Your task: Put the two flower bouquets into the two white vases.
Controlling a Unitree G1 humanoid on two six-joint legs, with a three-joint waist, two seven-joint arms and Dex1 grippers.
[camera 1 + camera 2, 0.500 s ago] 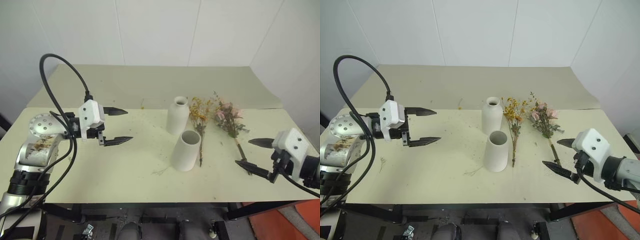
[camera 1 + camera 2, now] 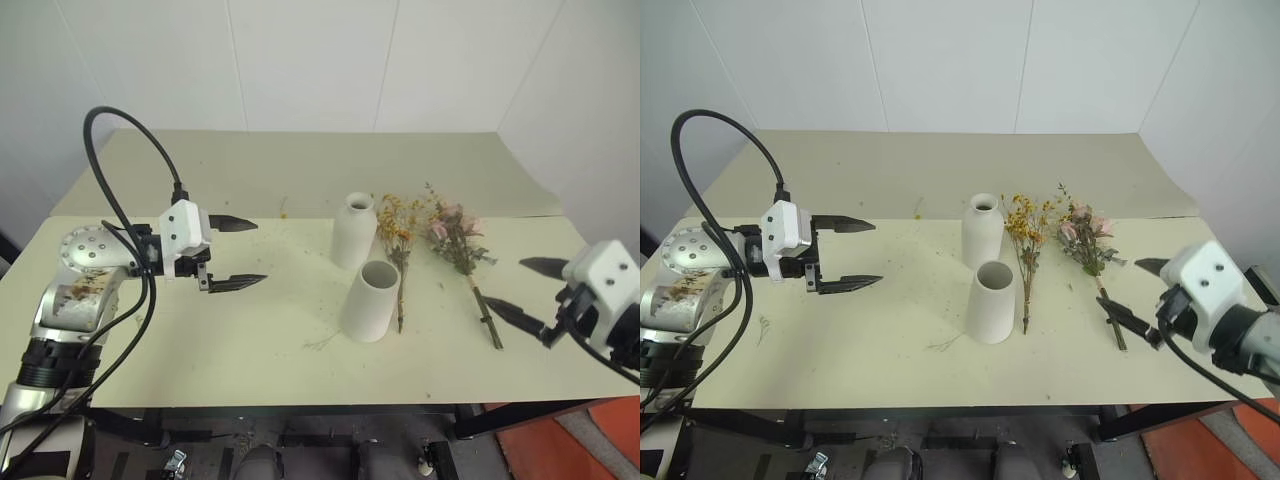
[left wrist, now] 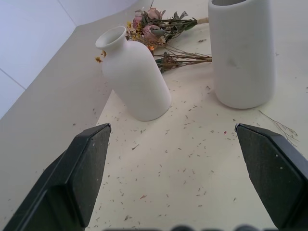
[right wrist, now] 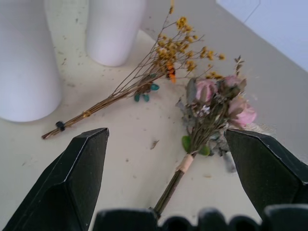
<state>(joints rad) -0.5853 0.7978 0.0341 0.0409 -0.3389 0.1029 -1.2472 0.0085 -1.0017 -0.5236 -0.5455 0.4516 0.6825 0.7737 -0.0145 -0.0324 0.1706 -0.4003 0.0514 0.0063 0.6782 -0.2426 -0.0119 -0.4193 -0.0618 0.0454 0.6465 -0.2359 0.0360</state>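
1. Right claw (image 2: 530,290): fingers spread wide apart, empty, raised above the right edge of the surface (image 2: 200,340), just past the stem end of the pink bunch, not touching it.
2. Left claw (image 2: 240,254): fingers spread wide apart, empty, raised above the left half of the surface, pointed toward the vases, well apart from both.
3. Wide vase (image 2: 370,301): plain cylinder, upright on the surface near the centre, broad mouth empty, nearest of the two vases.
4. Yellow bunch (image 2: 398,240): flat on the surface, thin brown stems running just beside the right side of the wide vase, blossoms lying beside the narrow-neck vase.
5. Pink bunch (image 2: 456,237): flat on the surface to the right of the yellow bunch, near it; roses and green sprigs at the far end, tied stem pointing toward the right claw.
6. Narrow-neck vase (image 2: 355,231): bottle shape, upright, just behind the wide vase, mouth empty.
7. Surface: pale, scattered with small dried flecks.
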